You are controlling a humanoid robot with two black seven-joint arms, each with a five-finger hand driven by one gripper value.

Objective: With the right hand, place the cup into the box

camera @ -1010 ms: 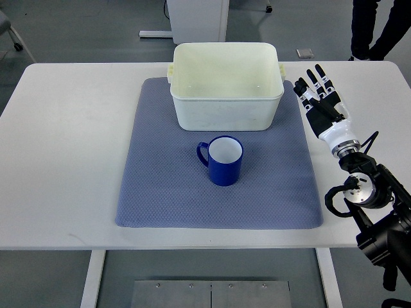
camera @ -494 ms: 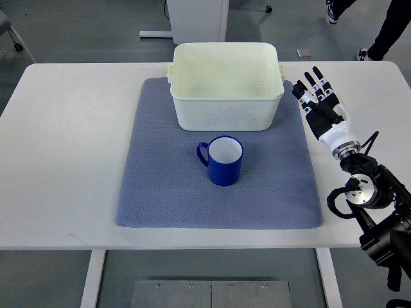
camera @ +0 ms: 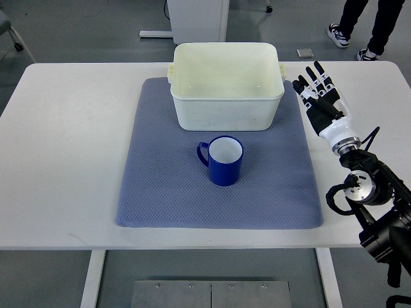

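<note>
Cup (camera: 221,160) sits upright at the centre of the frame, and we see its blue wall, white inside and a handle sticking out toward the left. It stands on the mat (camera: 160,186), a blue-grey sheet spread over the middle of the table (camera: 64,147). Just above the cup in the picture we have the box (camera: 227,93), cream-coloured, mouth up, resting on the upper part of the mat, with a small gap between the two.

Over on the right side we pick up the right hand (camera: 323,99), hovering above the bare table top just off the mat's right edge and level with the box. We see its fingers (camera: 309,77) stretched out straight and slightly fanned, pointing toward the top of the frame, and it grips nothing. Its arm (camera: 369,192) runs down and off at the lower right. Hand and cup are well apart.

At the top right corner we catch a person's legs (camera: 363,25) on the floor beyond the table.
</note>
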